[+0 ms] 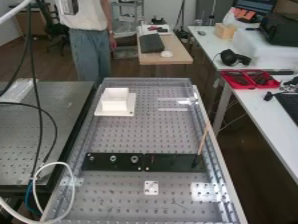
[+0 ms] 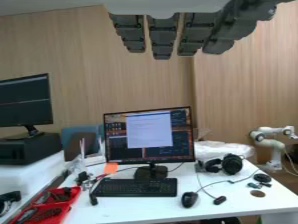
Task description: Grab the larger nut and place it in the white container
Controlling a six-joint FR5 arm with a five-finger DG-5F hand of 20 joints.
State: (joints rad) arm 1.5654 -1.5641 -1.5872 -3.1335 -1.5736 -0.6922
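The hand [image 2: 161, 36], loose and empty, should go down slowly over the larger nut [image 1: 113, 158], not bumping the bearing [image 1: 134, 159] just right of it.

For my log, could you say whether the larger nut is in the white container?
Out: the larger nut stands on the flat black bar.

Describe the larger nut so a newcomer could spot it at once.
On the perforated metal bench, a flat black bar lies nearer the high view's camera than the white container. The larger nut stands on it, with the smaller nut to its left and the bearing to its right in that view.
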